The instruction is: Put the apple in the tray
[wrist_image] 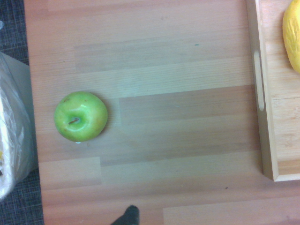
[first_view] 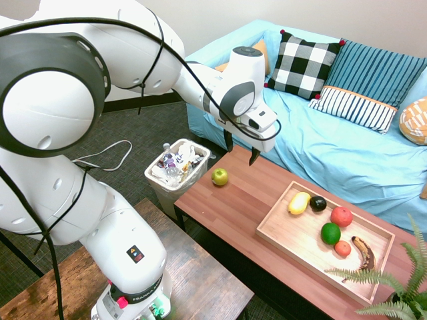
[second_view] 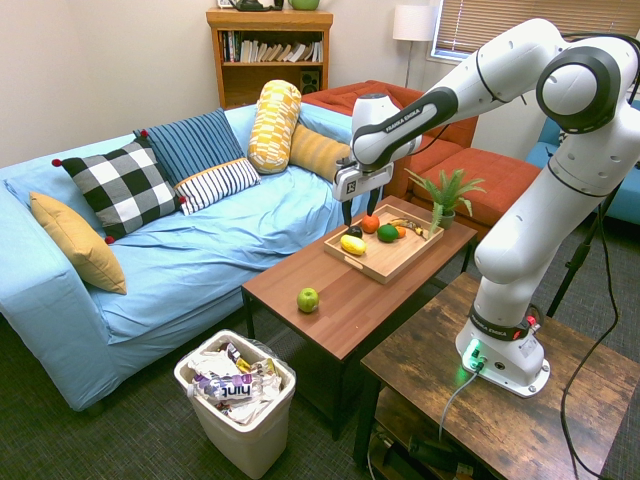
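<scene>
1. I read this as the approach step, with nothing picked up yet. The coffee table (first_view: pixel 240 213) carries everything, and my gripper (first_view: pixel 241 152) hangs well above it, pointing straight down, its two dark fingers spread apart and empty.

2. The tray (first_view: pixel 287 235) sits toward the plant end of the table, already holding several other fruits: a yellow one, a dark one, a deep green one, two red-orange ones and a banana. Its near corner looks bare, so I judge there is room to set something down there.

3. The apple (first_view: pixel 219 177) stands alone on the bare wood near the table's other end, close to the waste basket (first_view: pixel 175 175) on the floor and well apart from the tray. In the wrist view it lies stem-up, off to one side, not under the camera's centre.

4. Next, I think I must shift toward the apple until it is centred, then come down with the fingers wide on either side and close at its middle. It is round and smooth, so an off-centre pinch may let it roll toward the table edge.

5. Hard to make out: a dark sliver at the wrist picture's bottom edge, and the tray's far side, cut off there; plant fronds cover one tray corner.
</scene>
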